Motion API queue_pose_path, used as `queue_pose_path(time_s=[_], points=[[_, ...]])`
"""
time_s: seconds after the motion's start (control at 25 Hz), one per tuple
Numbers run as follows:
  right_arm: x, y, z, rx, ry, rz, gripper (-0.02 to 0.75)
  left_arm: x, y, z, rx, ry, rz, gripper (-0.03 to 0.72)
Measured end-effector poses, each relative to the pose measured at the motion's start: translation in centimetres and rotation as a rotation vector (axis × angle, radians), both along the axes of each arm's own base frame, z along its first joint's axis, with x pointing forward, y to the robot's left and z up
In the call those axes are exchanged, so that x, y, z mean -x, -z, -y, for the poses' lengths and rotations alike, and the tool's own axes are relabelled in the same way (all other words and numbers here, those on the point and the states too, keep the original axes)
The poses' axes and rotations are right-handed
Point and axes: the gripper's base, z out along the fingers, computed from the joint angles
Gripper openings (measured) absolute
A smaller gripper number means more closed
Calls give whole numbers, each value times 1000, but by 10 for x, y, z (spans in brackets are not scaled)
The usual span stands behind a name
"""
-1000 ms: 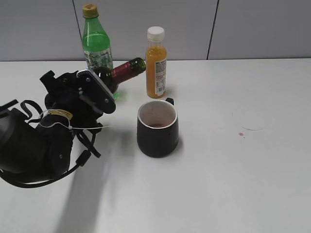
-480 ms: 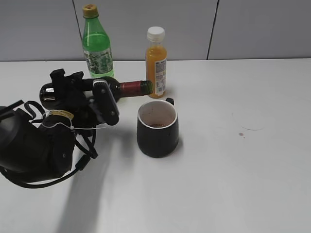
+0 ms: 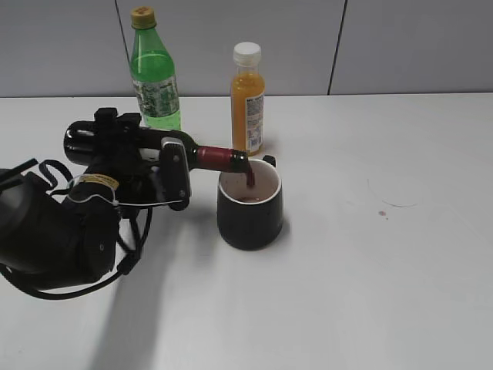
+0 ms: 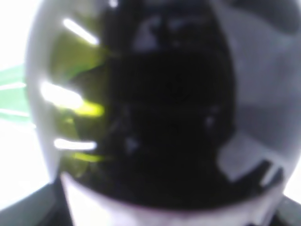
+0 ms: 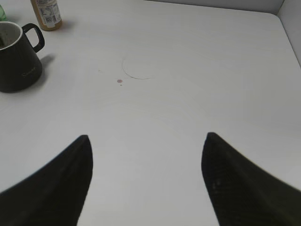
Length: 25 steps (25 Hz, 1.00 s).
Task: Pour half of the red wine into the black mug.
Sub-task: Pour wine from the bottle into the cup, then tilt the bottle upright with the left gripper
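One thin stream of red wine (image 3: 249, 177) falls into the black mug (image 3: 249, 206) — left gripper (image 3: 158, 162) clamps the tipped bottle (image 3: 177, 149); hold the mouth over the rim, tilt gently. Right gripper (image 5: 146, 183) idles, spread.

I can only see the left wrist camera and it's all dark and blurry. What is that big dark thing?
Observer: It's the wine bottle, held by the left gripper and lying almost flat.
Operator: Is wine coming out?
Observer: Yes. In the exterior view a thin red stream falls from the bottle's mouth into the black mug.
Operator: Is anything else on the table?
Observer: A green bottle and an orange juice bottle stand behind the mug.
Operator: What's the other arm doing?
Observer: The right gripper is open over bare table, holding nothing. There's a small red spot on the table ahead of it.
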Motion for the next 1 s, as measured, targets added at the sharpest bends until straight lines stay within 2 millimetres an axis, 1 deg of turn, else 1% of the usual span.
queue_pose_path(time_s=[0.28,1.0], points=[[0,0,0,-5,2,-1,549,0,0,0,-56,12,-4,536],[0,0,0,0,0,0,549,0,-1,0,-90,21,-3,536]])
